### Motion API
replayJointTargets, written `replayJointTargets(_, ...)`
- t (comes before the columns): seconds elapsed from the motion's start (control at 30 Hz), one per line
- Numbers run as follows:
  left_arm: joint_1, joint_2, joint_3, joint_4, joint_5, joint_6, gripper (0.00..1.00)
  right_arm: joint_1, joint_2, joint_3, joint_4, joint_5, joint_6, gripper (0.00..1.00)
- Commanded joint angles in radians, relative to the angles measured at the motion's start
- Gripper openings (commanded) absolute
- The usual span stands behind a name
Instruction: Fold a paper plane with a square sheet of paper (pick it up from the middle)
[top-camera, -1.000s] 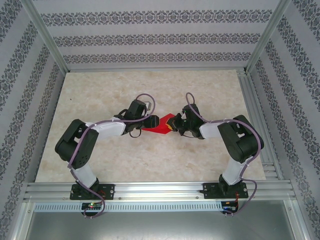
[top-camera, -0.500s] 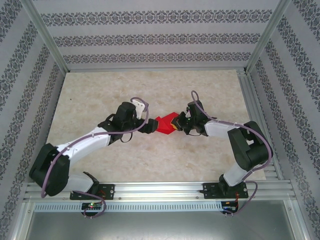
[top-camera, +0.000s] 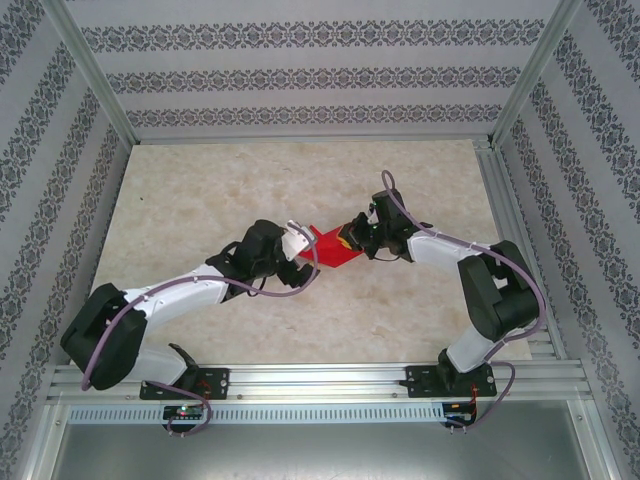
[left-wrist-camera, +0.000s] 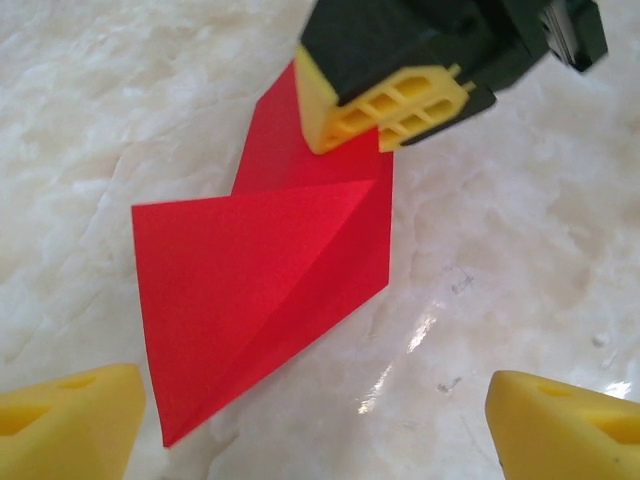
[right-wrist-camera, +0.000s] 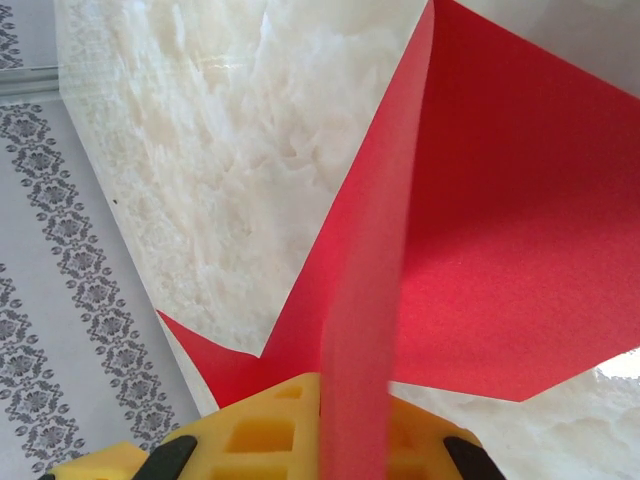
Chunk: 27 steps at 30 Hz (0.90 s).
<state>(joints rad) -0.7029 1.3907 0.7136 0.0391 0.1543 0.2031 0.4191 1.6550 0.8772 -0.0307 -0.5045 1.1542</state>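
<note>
The square sheet of paper (top-camera: 331, 248), bright red and folded into a pointed shape with creased flaps, is held up mid-table between both arms. My right gripper (top-camera: 352, 238) is shut on its far right edge; the yellow pads (right-wrist-camera: 260, 430) pinch a raised fold (right-wrist-camera: 372, 300). In the left wrist view the paper (left-wrist-camera: 250, 270) is held up above the marble with the right gripper's fingers (left-wrist-camera: 385, 105) clamped at its far end. My left gripper (left-wrist-camera: 320, 440) is open just off the paper's near-left side. Its near corner lies close to the left fingertip (left-wrist-camera: 70, 425), with nothing gripped.
The marble tabletop (top-camera: 200, 190) has bare room all round the paper. Patterned walls (top-camera: 300, 75) and aluminium frame posts (top-camera: 95, 75) enclose it. A metal rail (top-camera: 320, 378) with both arm bases runs along the near edge.
My left gripper has opened off the paper and the left arm has risen, coming in from the near left. The right gripper has kept its hold and shifted slightly farther back.
</note>
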Motion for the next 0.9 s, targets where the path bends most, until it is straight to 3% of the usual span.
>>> replayJointTargets(0.0, -0.009, 0.059, -0.007, 0.117, 0.031, 0.234, 0.82, 0.015, 0.028, 0.025, 0.002, -0.022, 0.005, 0.00)
replayJointTargets(0.23, -0.010, 0.208, 0.028, 0.232, -0.001, 0.359, 0.75, 0.011, 0.035, 0.027, 0.002, -0.033, 0.001, 0.00)
replayJointTargets(0.57, -0.010, 0.301, 0.006, 0.430, -0.088, 0.399, 0.67, 0.003, 0.035, 0.023, 0.008, -0.052, 0.001, 0.00)
replayJointTargets(0.87, -0.010, 0.307, -0.003, 0.435, -0.082, 0.394, 0.44, -0.008, 0.031, 0.017, 0.020, -0.058, 0.008, 0.01)
